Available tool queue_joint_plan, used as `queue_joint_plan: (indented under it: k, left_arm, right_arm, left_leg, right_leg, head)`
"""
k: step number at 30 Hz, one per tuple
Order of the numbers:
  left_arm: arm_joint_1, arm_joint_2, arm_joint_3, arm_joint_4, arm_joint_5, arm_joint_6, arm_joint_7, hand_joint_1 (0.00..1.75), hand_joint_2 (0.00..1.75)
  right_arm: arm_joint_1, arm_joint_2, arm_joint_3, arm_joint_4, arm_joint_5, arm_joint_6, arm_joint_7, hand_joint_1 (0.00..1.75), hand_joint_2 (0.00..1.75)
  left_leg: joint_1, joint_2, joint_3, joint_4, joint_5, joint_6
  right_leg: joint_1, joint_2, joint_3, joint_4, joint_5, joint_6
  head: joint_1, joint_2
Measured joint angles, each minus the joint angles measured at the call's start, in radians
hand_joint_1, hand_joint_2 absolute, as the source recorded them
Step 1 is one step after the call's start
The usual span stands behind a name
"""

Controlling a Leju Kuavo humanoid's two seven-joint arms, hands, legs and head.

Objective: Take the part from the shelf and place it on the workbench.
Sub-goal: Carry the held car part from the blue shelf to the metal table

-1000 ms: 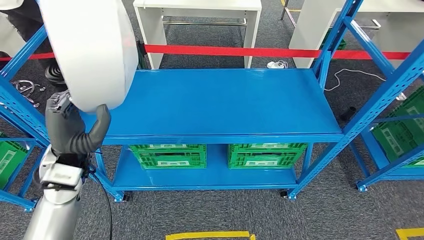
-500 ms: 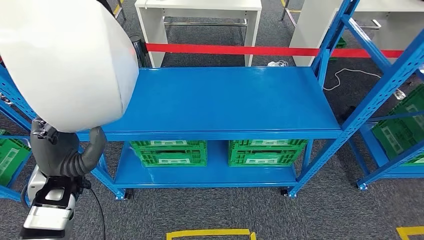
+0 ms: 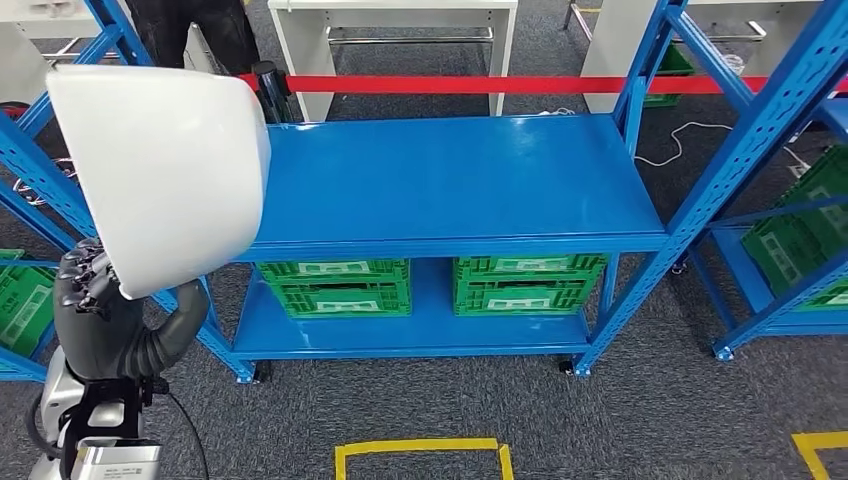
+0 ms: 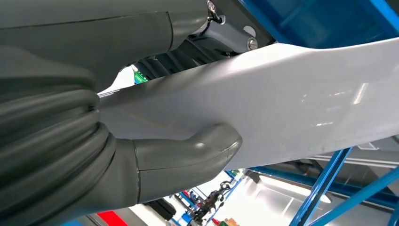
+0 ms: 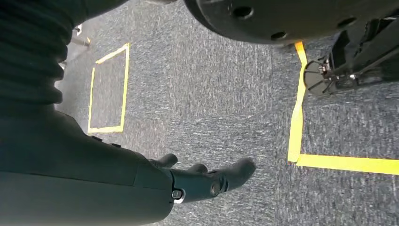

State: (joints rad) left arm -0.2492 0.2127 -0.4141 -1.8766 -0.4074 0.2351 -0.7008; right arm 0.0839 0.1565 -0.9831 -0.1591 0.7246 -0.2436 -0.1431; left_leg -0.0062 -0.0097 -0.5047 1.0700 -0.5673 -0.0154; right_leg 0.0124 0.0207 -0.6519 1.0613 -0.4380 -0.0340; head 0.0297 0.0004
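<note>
You've got the white part (image 3: 165, 170) off the shelf, gripped in the left hand (image 3: 105, 320), right hand (image 5: 207, 181) hanging empty with fingers loose; placing on the desk remains.

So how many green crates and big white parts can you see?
Green crates: at least 7 — four under the middle shelf, one far left, one far right, one behind the red tape.
White parts: 1, held by the left robot hand.
Total: at least 8.

White part (image 3: 165, 170) hides shelf's left end; left robot hand (image 3: 100, 320) fingers partly behind it.
</note>
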Motion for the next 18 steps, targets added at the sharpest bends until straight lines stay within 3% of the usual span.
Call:
queue_joint_plan:
  k: [1,3,5,6,7,9,10,11,12,13,15,16,18]
  left_arm:
    - [0.002,0.0,0.003,0.0,0.002,-0.002,0.0,1.75,1.75]
    - [0.008,0.0,0.012,0.0,0.006,-0.006,0.0,1.75,1.75]
    - [0.013,-0.001,0.018,0.0,0.008,-0.007,0.0,1.75,1.75]
    - [0.016,-0.002,0.019,0.0,0.009,-0.008,0.0,1.75,1.75]
    - [0.021,-0.003,0.02,0.0,0.009,-0.008,0.0,1.75,1.75]
    - [0.036,-0.005,0.021,0.0,0.011,-0.007,0.0,1.75,1.75]
    - [0.044,-0.006,0.021,0.0,0.012,-0.006,0.0,1.75,1.75]
    - [0.05,-0.007,0.021,0.001,0.013,-0.004,0.0,1.75,1.75]
    - [0.054,-0.009,0.02,0.001,0.012,-0.001,0.0,1.75,1.75]
    - [0.057,-0.012,0.02,0.002,0.01,0.005,0.0,1.75,1.75]
    - [0.063,-0.021,0.02,0.004,0.002,0.021,0.0,1.75,1.75]
    - [0.067,-0.025,0.02,0.005,-0.003,0.028,0.0,1.75,1.75]
    - [0.076,-0.032,0.02,0.007,-0.008,0.037,0.0,1.75,1.75]
  right_arm:
    - [0.0,0.0,0.0,0.0,0.0,0.0,-0.001,0.0,0.0]
    - [0.001,-0.002,0.0,0.0,-0.003,0.001,-0.008,0.0,0.0]
    - [0.002,-0.003,0.0,0.0,-0.006,0.003,-0.017,0.0,0.0]
    - [0.002,-0.004,0.0,0.0,-0.006,0.005,-0.021,0.0,0.0]
    - [0.002,-0.005,0.0,0.0,-0.006,0.009,-0.025,0.0,0.0]
    - [0.001,-0.007,0.0,0.0,-0.006,0.021,-0.035,0.0,0.0]
    - [0.001,-0.008,0.0,0.0,-0.006,0.026,-0.039,0.0,0.0]
    - [0.001,-0.009,0.0,0.0,-0.006,0.029,-0.041,0.0,0.0]
    - [0.002,-0.01,0.0,0.0,-0.004,0.032,-0.042,0.0,0.0]
    - [0.004,-0.011,0.0,0.0,-0.001,0.034,-0.04,0.0,0.0]
    - [0.006,-0.014,0.001,0.0,0.013,0.043,-0.027,0.0,0.0]
    - [0.007,-0.015,0.002,0.0,0.02,0.052,-0.019,0.0,0.0]
    - [0.006,-0.016,0.004,0.0,0.029,0.068,-0.006,0.0,0.0]
  left_leg:
    - [-0.004,-0.002,0.018,-0.033,0.004,0.004]
    - [-0.009,-0.002,0.014,-0.049,0.017,0.015]
    - [-0.007,0.002,0.005,-0.06,0.038,0.03]
    - [-0.005,0.004,-0.003,-0.065,0.05,0.036]
    - [-0.004,0.006,-0.013,-0.067,0.061,0.041]
    - [-0.005,0.007,-0.039,-0.064,0.081,0.045]
    - [-0.006,0.007,-0.055,-0.061,0.092,0.046]
    - [-0.007,0.007,-0.069,-0.056,0.101,0.046]
    - [-0.007,0.006,-0.084,-0.051,0.109,0.046]
    - [-0.008,0.005,-0.097,-0.045,0.116,0.044]
    - [-0.009,0.004,-0.116,-0.034,0.126,0.039]
    - [-0.01,0.003,-0.12,-0.03,0.13,0.034]
    - [-0.011,0.004,-0.125,-0.03,0.142,0.023]
  right_leg:
    - [-0.002,0.001,0.0,-0.002,0.007,0.006]
    - [-0.006,0.003,0.001,-0.012,0.024,0.021]
    - [-0.008,0.004,-0.008,-0.004,0.012,0.034]
    - [-0.008,0.005,-0.018,0.017,-0.015,0.04]
    - [-0.009,0.004,-0.036,0.066,-0.061,0.044]
    - [-0.011,0.005,-0.073,0.194,-0.146,0.05]
    - [-0.011,0.005,-0.081,0.246,-0.164,0.052]
    - [-0.011,0.005,-0.072,0.262,-0.157,0.052]
    - [-0.011,0.005,-0.045,0.239,-0.133,0.05]
    - [-0.009,0.005,0.001,0.183,-0.108,0.046]
    - [-0.005,0.003,0.098,0.045,-0.095,0.034]
    - [-0.001,0.003,0.127,-0.001,-0.099,0.028]
    - [0.001,0.004,0.133,-0.028,-0.096,0.019]
  head:
    - [-0.001,0.0]
    - [-0.002,0.0]
    - [-0.002,0.0]
    - [-0.001,0.0]
    - [-0.001,0.0]
    - [-0.001,0.0]
    - [-0.001,0.0]
    - [-0.001,0.0]
    - [-0.001,0.0]
    - [-0.001,0.0]
    - [-0.001,0.0]
    - [0.0,0.0]
    - [0.001,0.0]
